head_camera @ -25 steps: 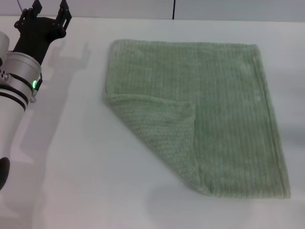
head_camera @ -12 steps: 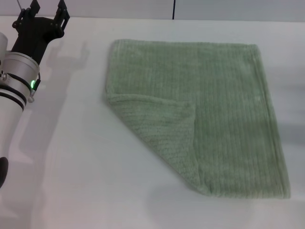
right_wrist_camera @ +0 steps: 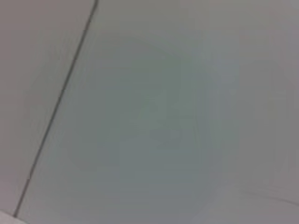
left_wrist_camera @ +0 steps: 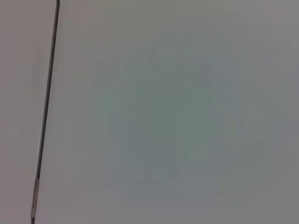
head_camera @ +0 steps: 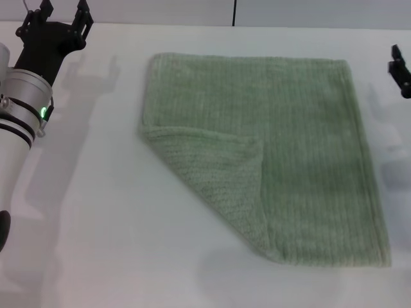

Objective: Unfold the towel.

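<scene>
1. While lying flat mid-table [head_camera: 96,212], the towel [head_camera: 302,147] is keeping its near-left corner folded over on top.
2. Left gripper [head_camera: 62,13] is hovering far-left, fingers spread, holding nothing.
3. Right gripper [head_camera: 401,69] is peeking in at the right edge; can't tell its state.

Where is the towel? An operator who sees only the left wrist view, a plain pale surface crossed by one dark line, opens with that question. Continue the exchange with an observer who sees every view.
Observer: The towel lies on the white table, in the head view only.
Operator: Fully unfolded?
Observer: No. Its near left corner is folded over onto the cloth as a triangle.
Operator: Where are the grippers?
Observer: The left gripper is open at the far left, clear of the towel. The right gripper shows at the right edge.
</scene>
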Available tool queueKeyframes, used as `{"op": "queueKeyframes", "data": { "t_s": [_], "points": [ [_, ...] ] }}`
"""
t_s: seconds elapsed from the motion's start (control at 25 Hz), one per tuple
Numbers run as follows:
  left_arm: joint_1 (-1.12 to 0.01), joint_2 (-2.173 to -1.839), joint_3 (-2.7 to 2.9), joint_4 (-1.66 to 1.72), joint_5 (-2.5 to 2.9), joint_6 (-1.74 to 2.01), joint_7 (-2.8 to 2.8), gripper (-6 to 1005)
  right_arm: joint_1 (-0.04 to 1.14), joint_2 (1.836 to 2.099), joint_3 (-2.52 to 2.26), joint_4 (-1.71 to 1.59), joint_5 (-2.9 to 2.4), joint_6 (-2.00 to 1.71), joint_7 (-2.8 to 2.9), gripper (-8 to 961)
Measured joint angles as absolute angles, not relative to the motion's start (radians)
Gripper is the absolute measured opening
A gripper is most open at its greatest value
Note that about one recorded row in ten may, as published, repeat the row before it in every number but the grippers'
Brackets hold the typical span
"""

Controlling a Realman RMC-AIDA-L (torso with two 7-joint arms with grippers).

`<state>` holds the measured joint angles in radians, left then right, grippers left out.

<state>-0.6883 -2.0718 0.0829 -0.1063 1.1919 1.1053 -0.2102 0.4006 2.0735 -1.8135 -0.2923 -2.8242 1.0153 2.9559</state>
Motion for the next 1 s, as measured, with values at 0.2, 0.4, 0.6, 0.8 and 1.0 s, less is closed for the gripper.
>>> {"op": "queueKeyframes", "data": {
  "t_s": [0.2,0.4,0.6,0.8,1.0],
  "points": [
    [-0.695,-2.072,0.083,-0.106,1.192,1.101,-0.210,682,0.417,2.076,-1.804,-0.305,-2.787,0.982,2.956,711],
    [-0.700,-2.072,0.083,-0.104,1.192,1.095,-0.210,682,0.413,2.078,-1.805,-0.407,-2.694,0.806,2.956,713],
    [-0.701,-2.072,0.083,-0.104,1.192,1.094,-0.210,682,0.397,2.079,-1.815,-0.498,-2.714,0.637,2.956,714],
    [-0.699,-2.072,0.083,-0.104,1.192,1.094,-0.210,682,0.396,2.078,-1.819,-0.547,-2.755,0.534,2.955,714],
    [-0.697,-2.072,0.083,-0.104,1.192,1.093,-0.210,682,0.390,2.079,-1.830,-0.568,-2.824,0.519,2.944,713]
  ]
}}
